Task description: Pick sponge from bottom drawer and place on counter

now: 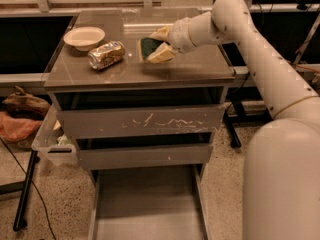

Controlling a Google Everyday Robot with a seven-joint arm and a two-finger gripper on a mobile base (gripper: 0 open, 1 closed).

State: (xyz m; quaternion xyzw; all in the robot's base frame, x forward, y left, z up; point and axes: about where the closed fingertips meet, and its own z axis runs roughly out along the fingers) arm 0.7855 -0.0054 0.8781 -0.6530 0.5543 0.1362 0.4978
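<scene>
The sponge (148,47), dark green face over yellow foam, is held on edge between my gripper's fingers just above the middle of the counter (165,69). My gripper (154,46) reaches in from the right and is shut on the sponge. The bottom drawer (148,204) is pulled out at the foot of the cabinet, and its grey floor shows bare.
A crushed golden can (106,54) lies on the counter left of the sponge, with a cream bowl (84,36) behind it. The scratched top drawer front (142,120) and middle drawer (142,155) are shut. A clear bin (50,141) hangs at the cabinet's left. My arm (270,79) crosses the right side.
</scene>
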